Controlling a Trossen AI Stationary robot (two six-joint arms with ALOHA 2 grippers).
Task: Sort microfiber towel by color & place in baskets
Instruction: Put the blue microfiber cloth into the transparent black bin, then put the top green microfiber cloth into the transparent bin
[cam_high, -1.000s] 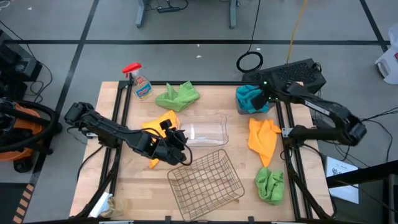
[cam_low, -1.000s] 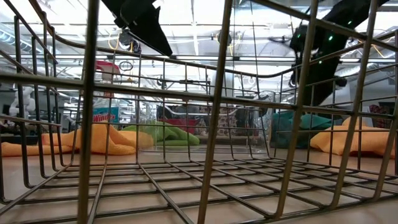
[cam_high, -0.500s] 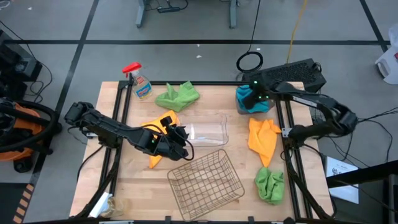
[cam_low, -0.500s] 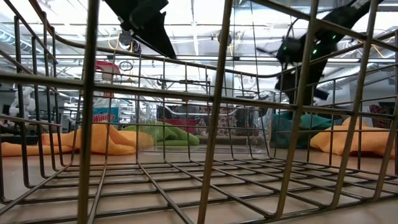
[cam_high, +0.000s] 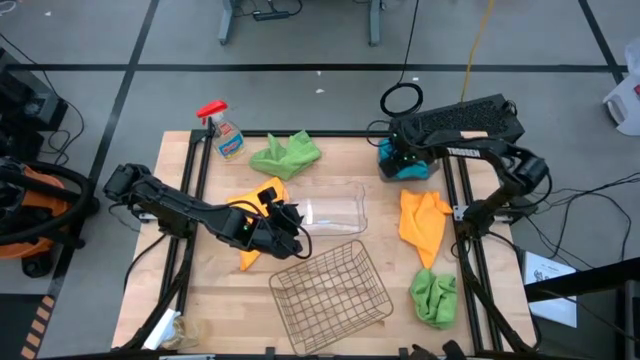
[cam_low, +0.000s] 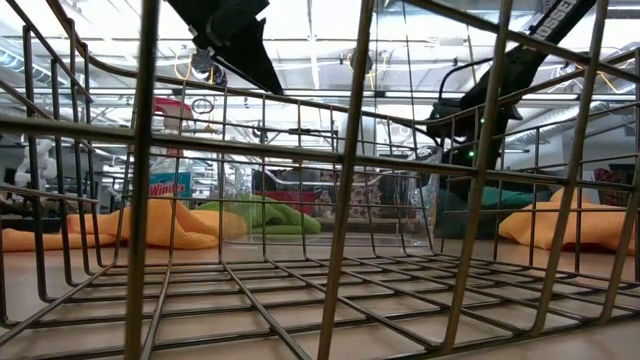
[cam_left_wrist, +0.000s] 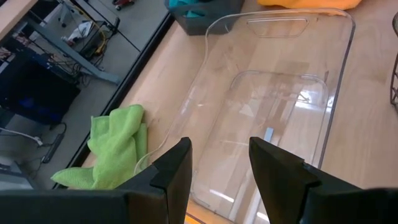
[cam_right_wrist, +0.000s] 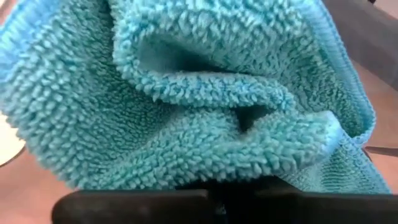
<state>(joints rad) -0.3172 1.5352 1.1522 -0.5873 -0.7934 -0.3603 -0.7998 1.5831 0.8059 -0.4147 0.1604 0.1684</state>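
The left gripper (cam_high: 290, 222), fingers spread, hovers at the clear bin (cam_high: 335, 209), partly covering an orange towel (cam_high: 258, 192). Far right, the right gripper (cam_high: 397, 155), pressed together, hides most of the teal towel (cam_high: 413, 170) in its barely visible basket.

Showing on the worktop (cam_high: 330, 330): two green cloths (cam_high: 286, 154) (cam_high: 433, 297), two orange cloths (cam_high: 423, 223) (cam_high: 262, 192), one teal cloth (cam_high: 412, 167), three baskets (cam_high: 332, 290) (cam_high: 335, 212) (cam_high: 385, 172), one spray bottle (cam_high: 224, 130).
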